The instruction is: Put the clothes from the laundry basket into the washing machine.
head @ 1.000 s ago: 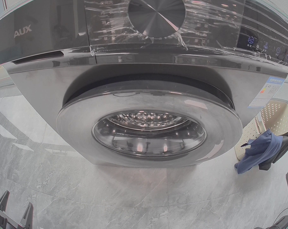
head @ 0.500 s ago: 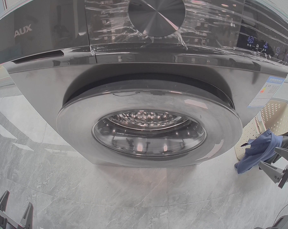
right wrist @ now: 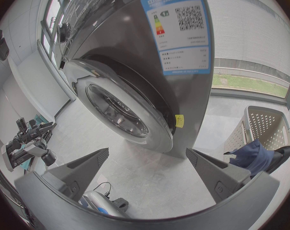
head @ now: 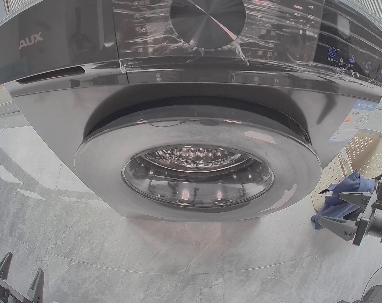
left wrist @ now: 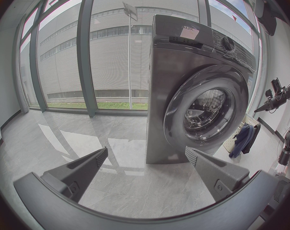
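Note:
The grey washing machine [head: 191,106] stands in front of me with its round glass door [head: 197,175] shut. To its right a cream laundry basket [head: 368,152] sits on the floor. A blue garment [head: 347,190] and a dark one [right wrist: 281,154] hang over the basket's rim. My right gripper [head: 329,207] hovers open and holds nothing, just in front of the blue garment [right wrist: 250,155]. In its own wrist view the right gripper [right wrist: 146,152] faces the machine's door edge. My left gripper [head: 23,261] is low at the left, open and holding nothing [left wrist: 145,154].
Bare grey tiled floor [head: 178,249] spreads in front of the machine. Large windows [left wrist: 87,55] stand behind and left of it. A blue energy label [right wrist: 180,32] is stuck on the machine's front at the right.
My right gripper has moved from the lower right edge of the head view, leftward while sinking a little, to a spot in front of the blue garment. The left gripper and the clothes have not moved.

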Tool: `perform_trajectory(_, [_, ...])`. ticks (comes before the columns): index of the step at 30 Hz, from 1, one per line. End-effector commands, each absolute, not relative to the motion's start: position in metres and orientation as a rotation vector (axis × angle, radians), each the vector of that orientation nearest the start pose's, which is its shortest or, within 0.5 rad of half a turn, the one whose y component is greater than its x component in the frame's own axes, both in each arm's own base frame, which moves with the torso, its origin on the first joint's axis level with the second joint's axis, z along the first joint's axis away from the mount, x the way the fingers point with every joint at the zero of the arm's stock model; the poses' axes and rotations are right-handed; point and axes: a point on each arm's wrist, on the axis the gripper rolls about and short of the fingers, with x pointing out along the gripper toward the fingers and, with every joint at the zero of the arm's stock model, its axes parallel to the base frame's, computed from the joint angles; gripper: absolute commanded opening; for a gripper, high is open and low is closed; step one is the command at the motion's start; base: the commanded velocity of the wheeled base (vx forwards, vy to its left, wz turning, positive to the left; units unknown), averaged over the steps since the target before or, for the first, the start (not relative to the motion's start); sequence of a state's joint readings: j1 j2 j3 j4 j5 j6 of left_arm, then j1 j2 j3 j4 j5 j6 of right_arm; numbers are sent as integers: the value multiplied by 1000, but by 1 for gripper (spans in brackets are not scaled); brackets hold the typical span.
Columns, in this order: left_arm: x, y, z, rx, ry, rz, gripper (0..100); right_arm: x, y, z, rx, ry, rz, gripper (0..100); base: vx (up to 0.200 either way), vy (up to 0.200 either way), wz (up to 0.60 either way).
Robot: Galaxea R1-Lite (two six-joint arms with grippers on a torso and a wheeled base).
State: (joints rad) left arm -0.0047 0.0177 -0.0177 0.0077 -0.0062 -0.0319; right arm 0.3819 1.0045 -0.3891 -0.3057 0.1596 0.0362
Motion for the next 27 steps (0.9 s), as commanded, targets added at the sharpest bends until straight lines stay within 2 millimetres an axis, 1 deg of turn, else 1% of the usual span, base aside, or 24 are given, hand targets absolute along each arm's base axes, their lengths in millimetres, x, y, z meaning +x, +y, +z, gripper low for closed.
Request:
perform_trajectory(1, [-23,0,75,-32,9,-11,100,120,53,178,2,357,538,100,0,0,0])
perform_trajectory(3, [-23,0,75,-32,8,-11,100,125,55,179,4,342,534,100,0,0,0])
perform_trajectory(9, [-23,0,75,-32,9,-11,100,147,58,178,20,281,499,100,0,0,0])
perform_trajectory(14, [-23,0,75,-34,9,-11,100,153,62,169,17,294,505,100,0,0,0])
perform_trajectory(19, [-23,0,75,-34,9,-11,100,159,65,171,30,265,514,100,0,0,0])
perform_trajectory(21, [-23,0,75,-34,8,-11,100,164,67,171,48,251,515,100,0,0,0])
perform_trajectory(23, [-23,0,75,-34,8,-11,100,164,67,171,48,251,515,100,0,0,0])
perform_trajectory(24, [-23,0,75,-34,8,-11,100,167,68,168,49,254,515,100,0,0,0])
perform_trajectory(27, [-23,0,75,-34,9,-11,100,167,69,168,49,255,521,100,0,0,0])
